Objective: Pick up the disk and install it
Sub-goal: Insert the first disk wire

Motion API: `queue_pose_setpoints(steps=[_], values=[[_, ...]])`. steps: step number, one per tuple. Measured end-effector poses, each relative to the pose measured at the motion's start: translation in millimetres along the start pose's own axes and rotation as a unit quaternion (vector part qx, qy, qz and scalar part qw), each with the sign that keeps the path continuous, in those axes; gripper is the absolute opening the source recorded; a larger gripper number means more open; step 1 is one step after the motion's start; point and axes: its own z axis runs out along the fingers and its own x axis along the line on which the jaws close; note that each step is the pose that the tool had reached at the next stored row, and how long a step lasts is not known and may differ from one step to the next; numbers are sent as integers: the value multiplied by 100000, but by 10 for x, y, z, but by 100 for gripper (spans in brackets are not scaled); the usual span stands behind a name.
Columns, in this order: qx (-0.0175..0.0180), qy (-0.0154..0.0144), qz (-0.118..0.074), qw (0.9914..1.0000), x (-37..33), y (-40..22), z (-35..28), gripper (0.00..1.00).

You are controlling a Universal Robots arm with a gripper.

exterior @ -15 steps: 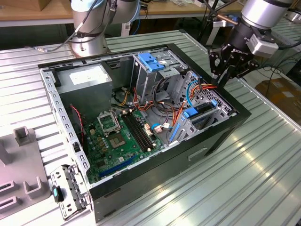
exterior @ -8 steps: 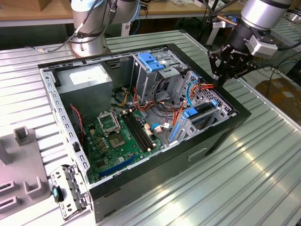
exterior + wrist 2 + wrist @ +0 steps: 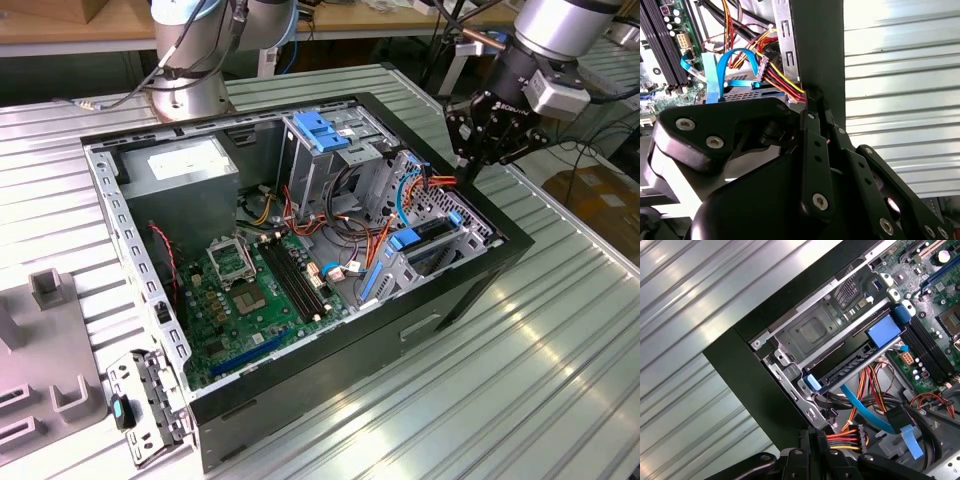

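Observation:
The disk (image 3: 432, 236) lies flat inside the metal drive bay at the case's corner on the exterior view's right, its blue end tabs showing at both ends. In the first wrist view the disk (image 3: 847, 365) sits in the bay slot, dark body between a large blue tab and a small blue one. My gripper (image 3: 468, 168) hangs just above the case's far right rim, a little beyond the bay. Its black fingers (image 3: 810, 107) are closed on the bundle of red, yellow and black wires, gripping it between them.
The open black computer case (image 3: 470, 285) lies on a ribbed metal table (image 3: 540, 380). A tall metal cage with a light-blue latch plate (image 3: 318, 130) stands mid-case. The green motherboard (image 3: 250, 290), a thin blue cable (image 3: 865, 407) and loose wires fill the floor. A grey fixture (image 3: 50, 350) sits at the exterior view's left.

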Motion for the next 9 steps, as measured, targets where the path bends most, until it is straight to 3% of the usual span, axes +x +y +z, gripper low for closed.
queue_pose_setpoints(steps=[4, 9], values=[[36, -22, 21, 100000, -48, 39, 0, 17], [25, -18, 55, 100000, -53, 44, 1, 17]])
